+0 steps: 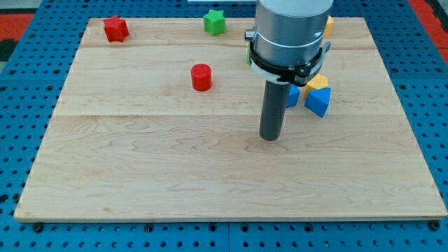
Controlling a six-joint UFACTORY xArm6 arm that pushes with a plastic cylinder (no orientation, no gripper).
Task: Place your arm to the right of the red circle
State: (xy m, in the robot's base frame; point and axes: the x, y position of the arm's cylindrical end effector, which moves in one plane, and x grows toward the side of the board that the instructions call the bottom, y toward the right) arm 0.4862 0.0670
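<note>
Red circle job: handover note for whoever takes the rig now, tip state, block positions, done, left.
My tip is down on the wooden board, toward the view's right and bottom of the red circle, apart from it.
Red star and green star sit near the view's top. A blue block and a yellow block lie just to the view's right of the rod, partly hidden.
Done: tip is on the circle's right side.
Left: probably shift up level with the circle.

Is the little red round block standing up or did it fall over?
Standing up. The red circle shows its flat round top facing up, sitting flat on the board. My tip is off to its right, not touching.
</note>
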